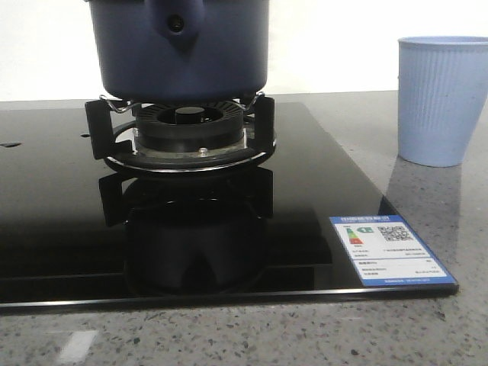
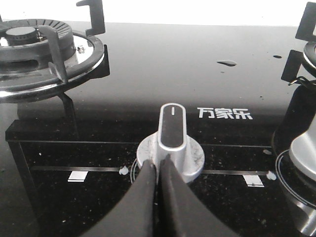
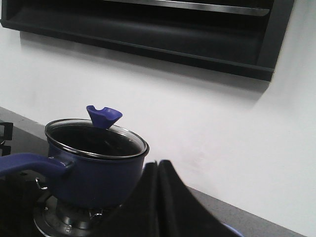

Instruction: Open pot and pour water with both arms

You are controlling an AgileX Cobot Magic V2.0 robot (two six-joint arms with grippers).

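On the burner (image 1: 183, 133) of the black glass hob (image 1: 61, 198), the pot (image 1: 179, 46) sits with its glass lid (image 3: 96, 136) on, a blue knob (image 3: 103, 116) on top. A pale blue ribbed cup (image 1: 442, 99) stands to the right of the pot on the speckled surface (image 1: 427, 175). The left gripper (image 2: 159, 170) hangs just before a silver control dial (image 2: 172, 143), its fingers (image 2: 143, 197) pressed together, empty. The right gripper (image 3: 158, 168) hovers near the pot, fingers (image 3: 173, 197) likewise closed on nothing.

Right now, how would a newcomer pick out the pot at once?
Find the black glass hob on the grey counter. On its burner stand sits the pot: wide, dark navy, matte, unlike the pale blue ribbed cup standing off the glass.
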